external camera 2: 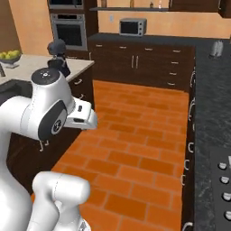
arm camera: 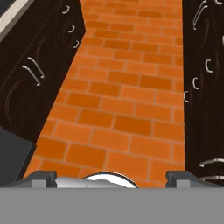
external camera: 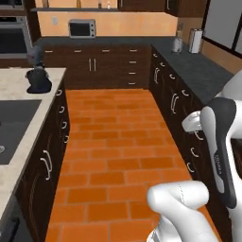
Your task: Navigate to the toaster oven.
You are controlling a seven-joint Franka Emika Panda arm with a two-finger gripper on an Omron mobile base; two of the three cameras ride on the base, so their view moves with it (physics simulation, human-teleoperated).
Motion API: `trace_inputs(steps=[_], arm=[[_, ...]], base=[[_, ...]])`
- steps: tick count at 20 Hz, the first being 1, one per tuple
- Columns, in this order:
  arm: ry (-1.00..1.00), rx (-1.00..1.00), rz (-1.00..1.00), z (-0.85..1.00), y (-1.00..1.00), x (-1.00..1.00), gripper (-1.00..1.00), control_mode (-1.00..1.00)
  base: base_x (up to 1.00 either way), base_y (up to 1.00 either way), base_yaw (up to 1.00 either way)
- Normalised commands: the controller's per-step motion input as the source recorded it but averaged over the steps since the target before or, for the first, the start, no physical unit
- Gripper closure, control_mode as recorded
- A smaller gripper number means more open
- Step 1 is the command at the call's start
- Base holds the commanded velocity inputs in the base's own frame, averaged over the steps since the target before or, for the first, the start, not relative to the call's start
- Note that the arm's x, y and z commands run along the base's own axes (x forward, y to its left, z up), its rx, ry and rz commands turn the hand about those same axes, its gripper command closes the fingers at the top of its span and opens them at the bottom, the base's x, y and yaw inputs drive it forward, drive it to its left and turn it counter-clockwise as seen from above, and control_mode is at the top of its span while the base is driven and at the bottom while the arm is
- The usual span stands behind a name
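The robot stands in the aisle between two runs of dark cabinets, its arm folded up close to its body. The fingers point(arm camera: 111, 175) point down at the orange brick floor point(arm camera: 127, 100), and the two dark tips sit wide apart at either side, so they are open with nothing between them.

The toaster oven point(external camera: 82, 28) is far ahead of the fingers, at the end of the aisle, standing on the dark table point(external camera: 118, 41) along the back wall; from the right-hand camera it shows as a grey box with a dark glass door point(external camera 2: 132, 26). It is well apart from the robot, with the whole stretch of brick floor between them.

To the left of the fingers runs a pale-topped island point(external camera: 19, 85) carrying a dark stand mixer point(external camera: 38, 78) and a bowl of yellow-green fruit point(external camera 2: 11, 56). Beyond it, a built-in wall oven point(external camera 2: 68, 30) is set in the wall. To the right of the fingers the dark table continues, with a white paper towel roll point(external camera: 195, 40) and a small silver item point(external camera: 177, 44) near the far corner, and stove knobs point(external camera 2: 223, 180) close by.
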Motion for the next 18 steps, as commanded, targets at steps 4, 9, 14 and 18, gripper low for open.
trace_inputs(steps=[4, 9, 14, 18], arm=[[0.00, 0.00, 0.00, 0.00, 0.00, 0.00, -1.00, 1.00], [0.00, 0.00, 0.00, 0.00, 0.00, 0.00, -1.00, 1.00], [0.00, 0.00, 0.00, 0.00, 0.00, 0.00, -1.00, 1.00], [0.00, 0.00, 0.00, 0.00, 0.00, 0.00, -1.00, 1.00]], base=[[1.00, 0.42, -0.23], [1.00, 0.21, -0.11], [1.00, 0.02, -0.05], [1.00, 0.07, -0.05]])
